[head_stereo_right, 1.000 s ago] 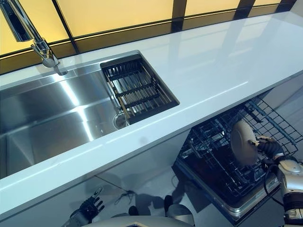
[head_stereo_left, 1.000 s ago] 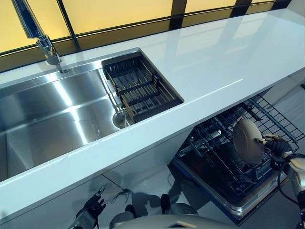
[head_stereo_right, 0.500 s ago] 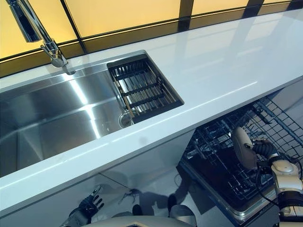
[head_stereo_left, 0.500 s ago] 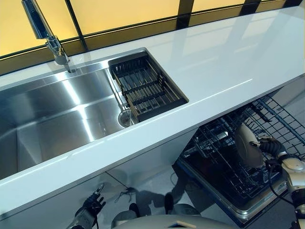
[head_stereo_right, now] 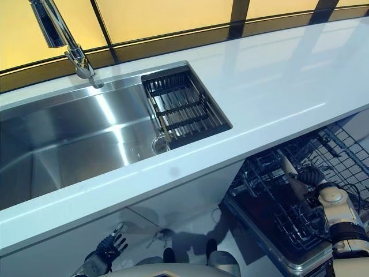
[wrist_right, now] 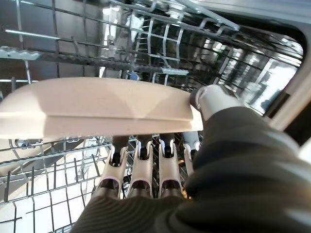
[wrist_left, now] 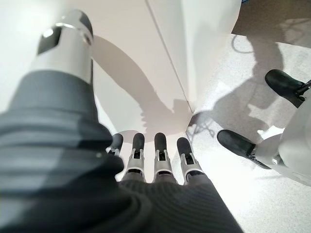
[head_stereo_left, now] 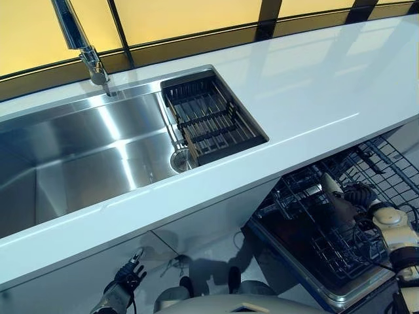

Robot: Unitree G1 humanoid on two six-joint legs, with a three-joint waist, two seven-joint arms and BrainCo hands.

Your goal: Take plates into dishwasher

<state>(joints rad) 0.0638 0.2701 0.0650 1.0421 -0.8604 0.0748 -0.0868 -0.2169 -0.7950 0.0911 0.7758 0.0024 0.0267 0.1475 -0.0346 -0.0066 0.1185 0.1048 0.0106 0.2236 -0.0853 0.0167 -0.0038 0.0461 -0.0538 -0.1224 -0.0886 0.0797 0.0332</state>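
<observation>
A cream plate [head_stereo_left: 332, 198] stands on edge among the wires of the pulled-out dishwasher rack [head_stereo_left: 376, 160], below the counter at the right. My right hand [head_stereo_left: 361, 195] is shut on the plate's rim. In the right wrist view the thumb [wrist_right: 214, 99] presses one face of the plate [wrist_right: 97, 107] and the fingers [wrist_right: 141, 167] lie under it, with rack wires all around. My left hand [head_stereo_left: 126, 280] hangs low by the floor at the lower left, open and empty; its straight fingers [wrist_left: 155, 150] show in the left wrist view.
A white countertop [head_stereo_left: 314, 78] runs across the view over the dishwasher. A steel sink [head_stereo_left: 85, 157] holds a dark drainer basket [head_stereo_left: 213, 118], with a tap [head_stereo_left: 85, 46] behind. A white cabinet front [wrist_left: 184, 43] stands beside my left hand.
The camera has shifted, so the whole scene sits further right. My right hand has lowered the plate and turned it edge-on down into the rack. The left hand has not moved.
</observation>
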